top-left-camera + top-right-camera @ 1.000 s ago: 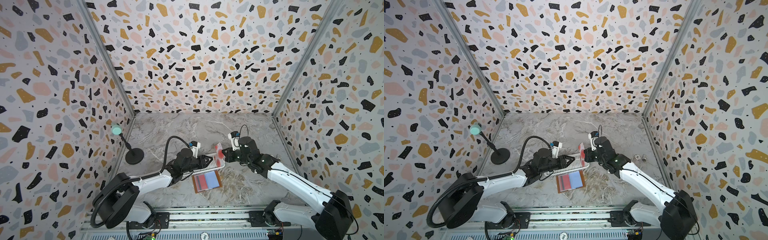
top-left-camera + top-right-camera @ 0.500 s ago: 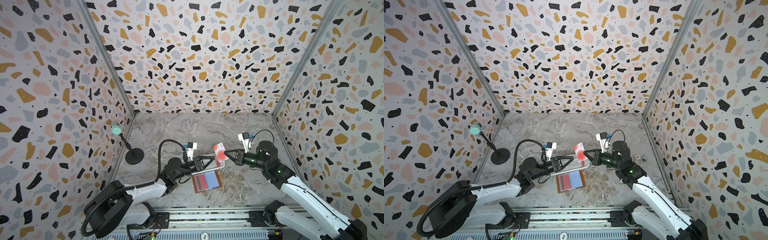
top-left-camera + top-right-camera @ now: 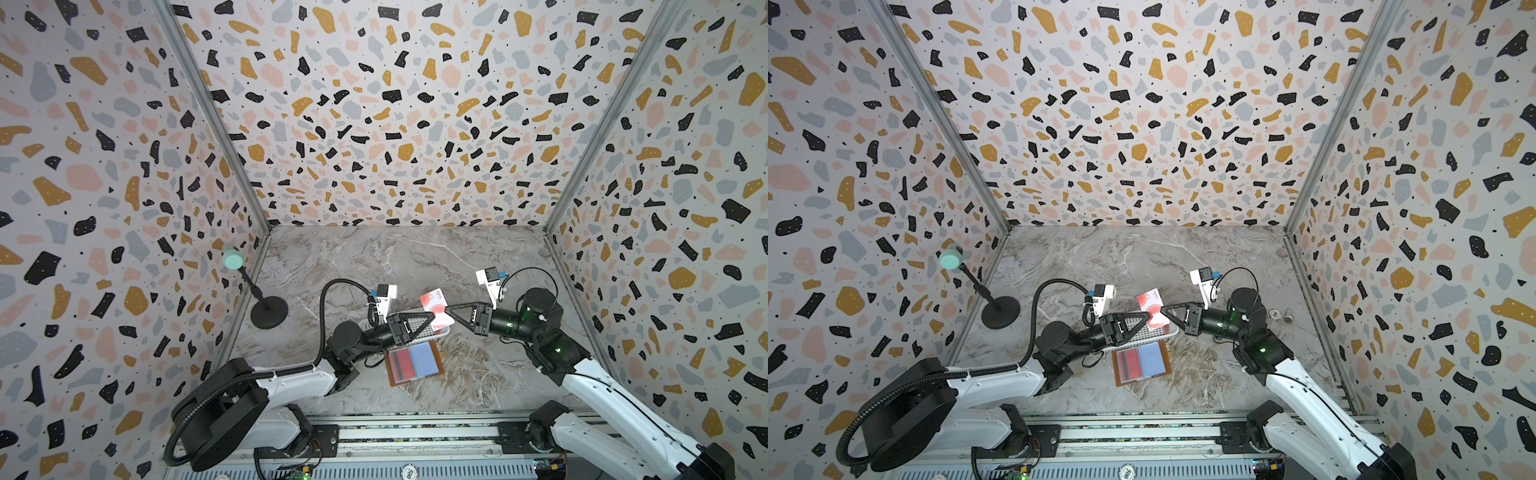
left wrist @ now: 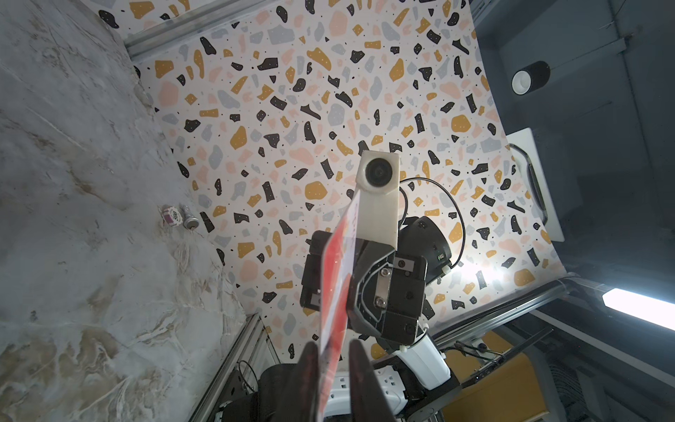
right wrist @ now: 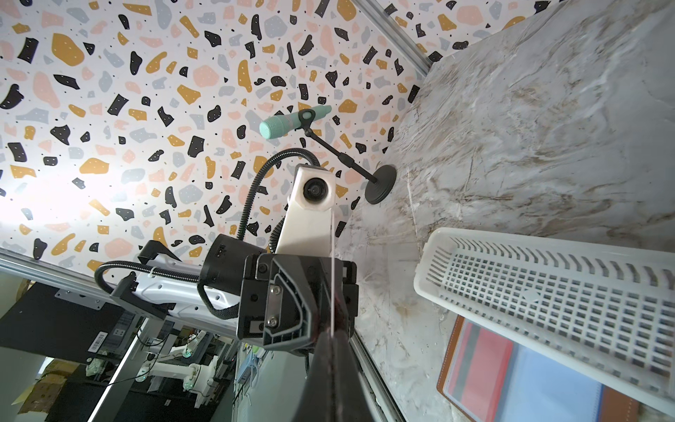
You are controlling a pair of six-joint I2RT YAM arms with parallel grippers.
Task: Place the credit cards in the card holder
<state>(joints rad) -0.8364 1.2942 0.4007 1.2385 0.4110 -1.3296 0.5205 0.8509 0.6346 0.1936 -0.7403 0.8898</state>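
A whitish-pink credit card (image 3: 435, 308) (image 3: 1151, 308) with red blobs hangs in the air above the white basket. My right gripper (image 3: 447, 310) (image 3: 1163, 308) is shut on its right edge; in the right wrist view (image 5: 333, 329) the card shows edge-on as a thin line (image 5: 333, 277). My left gripper (image 3: 432, 318) (image 3: 1148, 316) (image 4: 333, 347) has its narrowly open jaws around the card's (image 4: 338, 277) other end: one finger touches it, the other stands a little off. The tan card holder (image 3: 437, 351) (image 3: 1168, 358) (image 5: 450, 350) lies open on the table, a red card in its left sleeve.
A white slotted basket (image 3: 420, 332) (image 3: 1156, 332) (image 5: 548, 292) stands just behind the card holder, under the grippers. A teal microphone on a black stand (image 3: 268, 312) (image 5: 292, 122) is at the left wall. A poker chip (image 3: 1275, 313) (image 4: 171, 215) and a small metal cylinder (image 3: 1288, 319) lie near the right wall.
The right gripper has carried the card up from the basket. The left gripper drew back, then came to the card's other end, and its jaws have narrowed round it.
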